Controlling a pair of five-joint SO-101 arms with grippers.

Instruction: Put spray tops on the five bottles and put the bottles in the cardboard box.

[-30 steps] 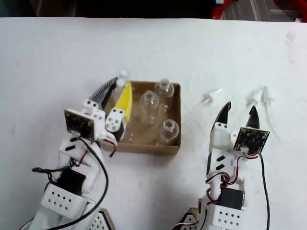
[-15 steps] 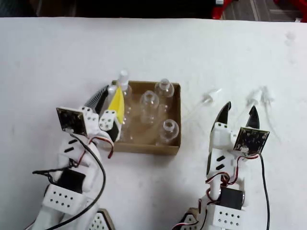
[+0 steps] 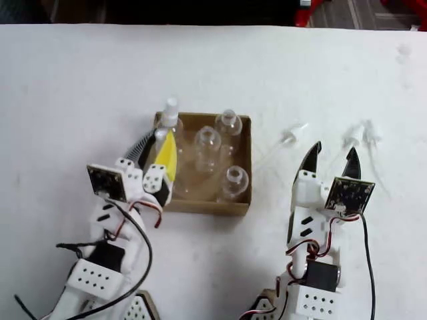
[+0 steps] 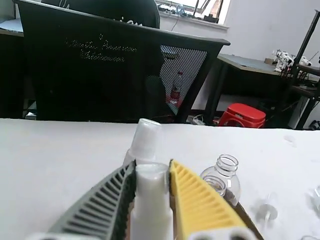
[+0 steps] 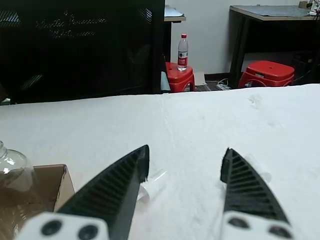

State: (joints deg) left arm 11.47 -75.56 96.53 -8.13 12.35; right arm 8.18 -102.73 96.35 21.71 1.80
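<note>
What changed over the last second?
The left gripper, fingers shut on a capped bottle, drew back toward its base along the cardboard box's left side. The right gripper, the three open bottles and the loose spray tops stayed put.

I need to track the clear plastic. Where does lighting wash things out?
High view: the bright white table almost swallows the clear spray tops right of the box; the bottles stand out against its brown floor. Right wrist view: one top is equally faint beside the right gripper.

Five bottles point(image 3: 207, 141); perhaps three loose tops point(image 3: 288, 138)
</note>
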